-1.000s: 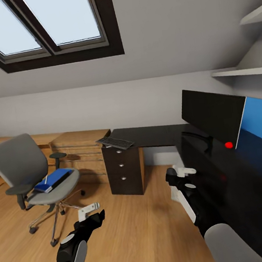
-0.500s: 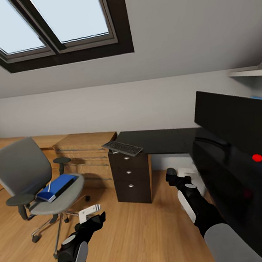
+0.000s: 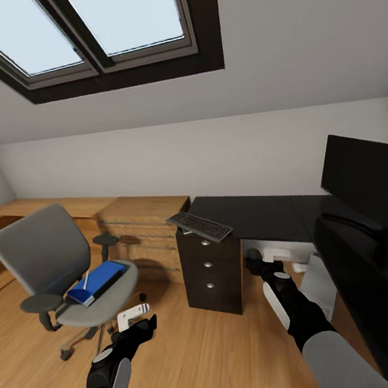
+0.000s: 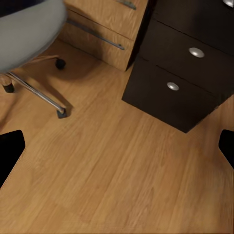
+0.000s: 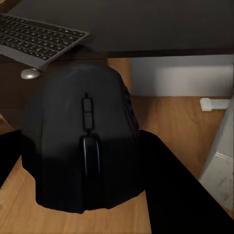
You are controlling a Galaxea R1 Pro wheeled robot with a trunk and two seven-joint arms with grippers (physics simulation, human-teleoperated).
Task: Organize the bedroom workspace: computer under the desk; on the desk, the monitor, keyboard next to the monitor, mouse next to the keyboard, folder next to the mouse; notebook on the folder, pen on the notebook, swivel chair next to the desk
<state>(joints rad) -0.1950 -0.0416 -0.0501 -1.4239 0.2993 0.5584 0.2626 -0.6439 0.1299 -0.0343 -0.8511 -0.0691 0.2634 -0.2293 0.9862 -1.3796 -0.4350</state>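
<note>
The swivel chair (image 3: 50, 262) has a grey seat and back with black armrests. On it lies a bright blue folder (image 3: 98, 280) with a thin white pen (image 3: 84, 279). The desk (image 3: 264, 215) is glossy black, its drawer knobs silver. The keyboard (image 3: 199, 226) is silver-grey with dark keys. The mouse (image 5: 83, 141) and monitor (image 3: 370, 180) are black. The floor (image 3: 196, 353) and the cabinet (image 3: 144, 234) are light wood with a streaked grain.

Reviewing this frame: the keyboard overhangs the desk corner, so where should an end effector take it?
Probably the overhanging end of the keyboard, approached from the floor side of the desk. It is slim and flat, and that end juts past the desk edge above the drawers, leaving room for a finger beneath it.
</note>
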